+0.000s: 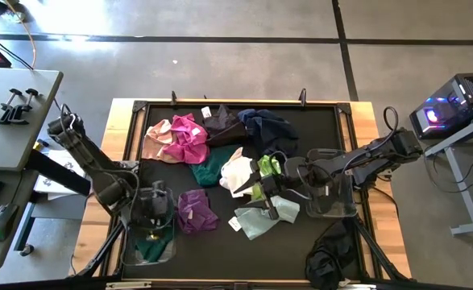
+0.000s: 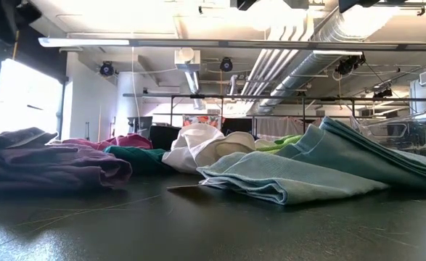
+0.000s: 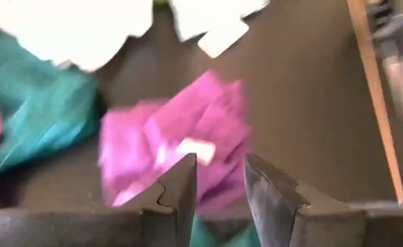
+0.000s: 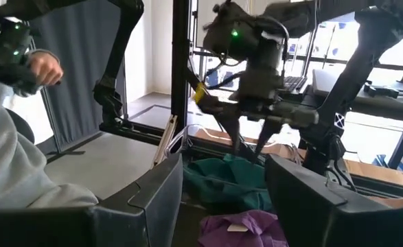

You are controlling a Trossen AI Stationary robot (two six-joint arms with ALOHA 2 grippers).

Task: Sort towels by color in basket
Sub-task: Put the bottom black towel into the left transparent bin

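Most towels lie loose in a heap mid-table, so sorting looks barely begun. One dark green towel sits in the left bin. The left gripper hovers over it, jaws apart and empty. The right gripper is open over the pale blue towel.

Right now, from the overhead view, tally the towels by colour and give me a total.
Pink: 2, pale pink and magenta
Purple: 1
Green: 3, teal, lime, dark green in the left bin
White: 1
Pale mint: 1
Navy: 1
Black: 2, far black and near black
Total: 11
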